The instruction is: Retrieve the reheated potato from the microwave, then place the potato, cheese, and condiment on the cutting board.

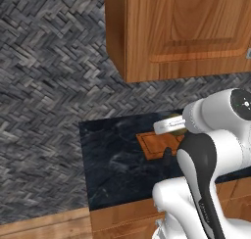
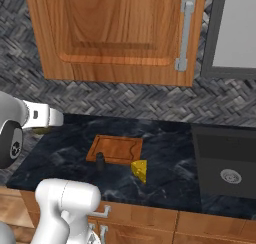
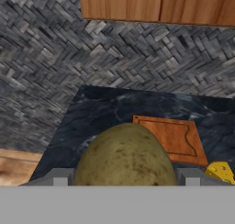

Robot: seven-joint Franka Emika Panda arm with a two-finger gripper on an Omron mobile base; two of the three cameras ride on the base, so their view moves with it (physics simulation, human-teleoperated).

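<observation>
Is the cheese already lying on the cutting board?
No, in the right base view the cheese lies on the dark counter, just off the near right corner of the cutting board.

You are looking at a dark marble worktop (image 2: 165, 153) with a sink (image 2: 227, 163) sitting at its right end. A wooden wall cabinet (image 2: 115, 33) is hanging above, against a grey herringbone backsplash (image 1: 44, 86).

No readable text, label or number anywhere — nothing legible on any surface.
</observation>
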